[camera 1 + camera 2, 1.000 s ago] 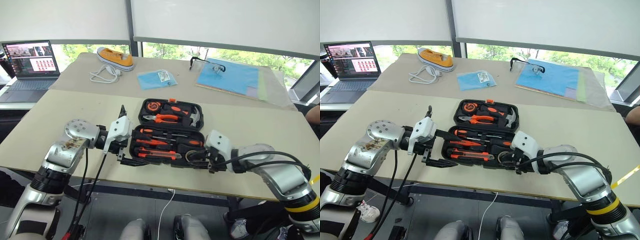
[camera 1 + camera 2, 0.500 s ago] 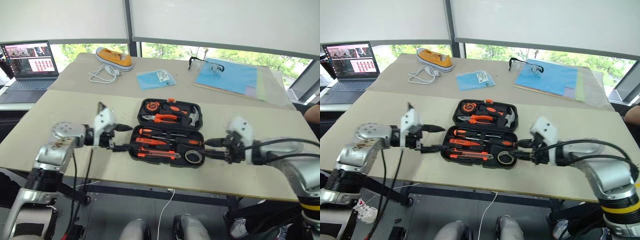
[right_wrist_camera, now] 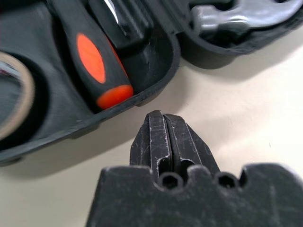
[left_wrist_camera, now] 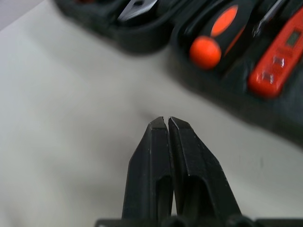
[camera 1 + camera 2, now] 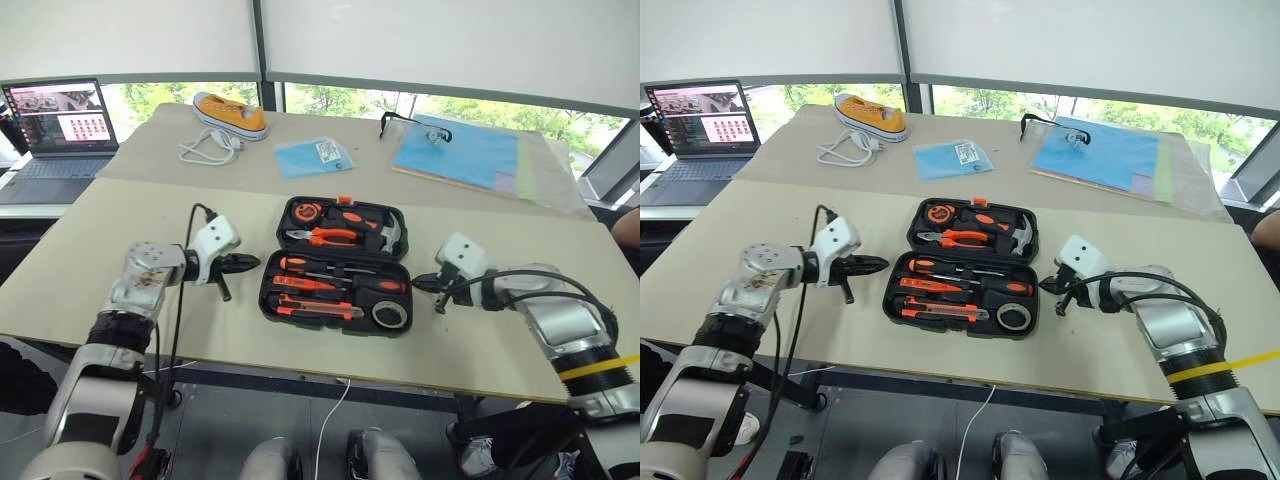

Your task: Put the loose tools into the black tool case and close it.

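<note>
black tool case (image 5: 335,263) lying open between both grippers, screwdrivers (image 5: 325,283), utility knife (image 5: 318,307), tape roll (image 5: 389,314) already seated. left gripper (image 5: 248,263) and right gripper (image 5: 422,285) pinched together, empty, just off case ends. rigid plastic, lightish, probably slick; I'd push far lid edge near orange latch (image 5: 344,201)

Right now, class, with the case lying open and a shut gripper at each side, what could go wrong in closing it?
1. The left gripper and right gripper, both shut and empty, flank the black tool case; pushing its base might slide it rather than fold it.
2. If a screwdriver or the tape roll sits proud of its slot, the lid may jam.
</note>
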Available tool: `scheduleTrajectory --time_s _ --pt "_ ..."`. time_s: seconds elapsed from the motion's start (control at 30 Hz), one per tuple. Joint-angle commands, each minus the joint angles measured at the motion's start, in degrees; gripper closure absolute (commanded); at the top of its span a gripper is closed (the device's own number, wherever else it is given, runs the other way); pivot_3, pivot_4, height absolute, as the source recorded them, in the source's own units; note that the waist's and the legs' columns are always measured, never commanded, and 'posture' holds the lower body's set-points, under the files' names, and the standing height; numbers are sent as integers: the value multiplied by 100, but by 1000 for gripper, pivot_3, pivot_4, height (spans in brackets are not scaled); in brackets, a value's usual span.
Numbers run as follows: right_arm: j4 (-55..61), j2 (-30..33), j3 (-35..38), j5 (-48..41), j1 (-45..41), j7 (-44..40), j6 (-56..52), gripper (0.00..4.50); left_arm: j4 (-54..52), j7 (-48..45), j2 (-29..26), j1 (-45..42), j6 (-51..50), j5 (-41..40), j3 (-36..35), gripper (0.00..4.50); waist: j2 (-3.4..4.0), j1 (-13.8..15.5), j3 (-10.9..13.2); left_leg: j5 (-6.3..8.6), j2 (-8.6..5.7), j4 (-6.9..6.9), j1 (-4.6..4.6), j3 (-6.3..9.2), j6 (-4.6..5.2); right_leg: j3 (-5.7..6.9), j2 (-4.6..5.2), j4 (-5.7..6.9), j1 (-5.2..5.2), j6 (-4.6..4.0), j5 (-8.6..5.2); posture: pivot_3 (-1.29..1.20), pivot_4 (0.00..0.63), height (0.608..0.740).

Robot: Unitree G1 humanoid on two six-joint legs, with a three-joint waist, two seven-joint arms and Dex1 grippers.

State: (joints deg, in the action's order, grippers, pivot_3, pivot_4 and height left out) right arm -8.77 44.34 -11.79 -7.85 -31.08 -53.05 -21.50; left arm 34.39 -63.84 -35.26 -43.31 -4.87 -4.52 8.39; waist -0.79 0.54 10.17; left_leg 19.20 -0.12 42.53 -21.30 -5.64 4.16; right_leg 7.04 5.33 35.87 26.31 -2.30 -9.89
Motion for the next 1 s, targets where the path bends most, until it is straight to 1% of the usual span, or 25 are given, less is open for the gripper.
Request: scheduleTrajectory --time_s 0.03,0.17,0.33,0.53,0.6,0.73,0.83,0.93,0.97,1.0 --pt "218 23 98 -63 34 -448 612 4500 -143 -526 27 -32 290 -29 134 4404 0 -22 0 0 2 -8 1 -3 0 1 -3 1 0 0 0 0 150 718" --pt "703 94 334 -331 389 -787 757 4500 -643 -1061 9 170 169 -217 208 4404 1 -25 0 -1 2 -30 2 -9 -2 9 -5 -5 -2 0 0 0 150 718" --pt "1295 197 583 -399 926 -858 617 4500 -1249 -1381 -142 567 200 -108 370 4404 1 -8 0 -1 2 -32 -2 -18 -2 11 4 -11 -3 8 -5 0 150 718" --pt "1762 345 857 -288 1567 -724 517 4500 -1622 -1338 -317 1004 183 -91 309 4404 1 3 0 -1 4 -33 11 -19 -2 5 10 -18 -5 6 -10 0 150 718" --pt "1943 388 992 -314 1784 -685 463 4500 -1819 -1347 -407 1176 114 -147 245 4404 2 4 0 -1 5 -31 14 -19 -2 2 16 -13 -5 40 -34 0 150 718" --pt "2380 377 1230 -480 2127 -609 228 4500 -2096 -1279 -525 1431 -31 -220 97 4404 2 8 -1 -1 6 -29 19 -20 -2 -2 19 -9 -6 39 -34 0 150 718" --pt "2531 448 1343 -470 2341 -555 112 4500 -2121 -1221 -653 1544 -117 -224 -6 4404 2 0 -1 -1 7 -28 20 -20 -2 -4 18 -7 -6 39 -33 0 150 718" --pt "2504 560 1551 -567 2495 -608 -108 4500 -1896 -1087 -764 1539 -68 -222 -169 4404 2 4 -1 -1 9 -28 22 -20 -3 -4 18 -5 -6 39 -33 0 150 718" --pt "2463 613 1624 -619 2492 -621 -180 4210 -1760 -1053 -812 1513 -57 -227 -235 4467 2 7 -1 -1 9 -24 21 -20 -3 -5 19 -2 -6 39 -33 0 150 718" --pt "2420 651 1688 -682 2458 -613 -265 3909 -1623 -1009 -856 1476 -75 -225 -288 4208 2 3 -1 -1 9 -23 22 -21 -3 -5 19 -2 -7 39 -34 0 150 718"
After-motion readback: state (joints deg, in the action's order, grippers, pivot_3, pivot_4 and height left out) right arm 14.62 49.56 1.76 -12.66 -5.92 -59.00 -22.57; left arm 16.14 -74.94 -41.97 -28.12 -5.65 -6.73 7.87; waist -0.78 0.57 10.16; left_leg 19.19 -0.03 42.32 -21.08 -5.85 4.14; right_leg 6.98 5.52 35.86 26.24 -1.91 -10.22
